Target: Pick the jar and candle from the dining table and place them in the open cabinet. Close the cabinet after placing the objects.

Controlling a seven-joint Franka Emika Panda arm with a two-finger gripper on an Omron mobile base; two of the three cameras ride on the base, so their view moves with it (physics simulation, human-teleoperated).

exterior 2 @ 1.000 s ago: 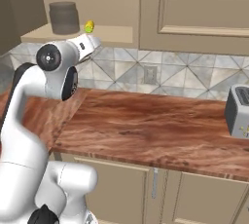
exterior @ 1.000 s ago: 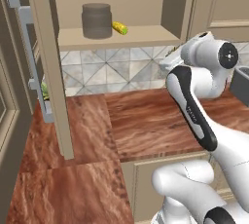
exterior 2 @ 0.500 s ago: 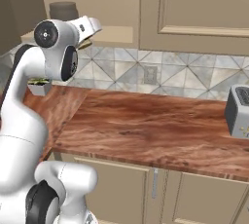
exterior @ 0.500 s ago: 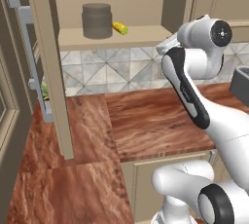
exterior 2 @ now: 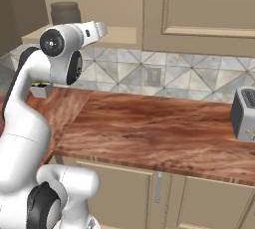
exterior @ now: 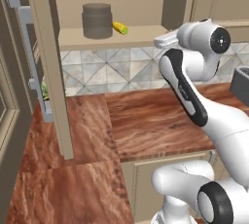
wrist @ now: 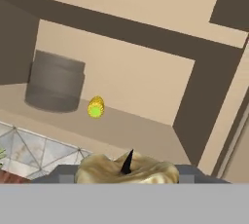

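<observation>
The jar (exterior: pixel 97 21) stands on the shelf of the open cabinet (exterior: pixel 141 37), well to the left; it also shows from the other side (exterior 2: pixel 64 13) and through the hand camera (wrist: pixel 54 82). My gripper (exterior: pixel 158 39) hovers at shelf height just off the shelf's right front edge, pointing in toward it (exterior 2: pixel 102 27). The candle (wrist: pixel 127 170), pale tan with a dark wick, sits between the jaws at the bottom of the hand view, so the gripper is shut on it. The counter (exterior: pixel 146 121) lies below.
A small yellow-green elongated object (exterior: pixel 120 28) lies on the shelf right of the jar (wrist: pixel 96 107). The cabinet's open door (exterior: pixel 48 62) with its grey handle (exterior: pixel 30 57) juts out at the left. A toaster (exterior 2: pixel 244 114) stands on the counter at the right.
The arm has lifted the hand up and toward the shelf, from in front of the tiled wall to shelf height. The jar and the yellow-green object have not moved.
</observation>
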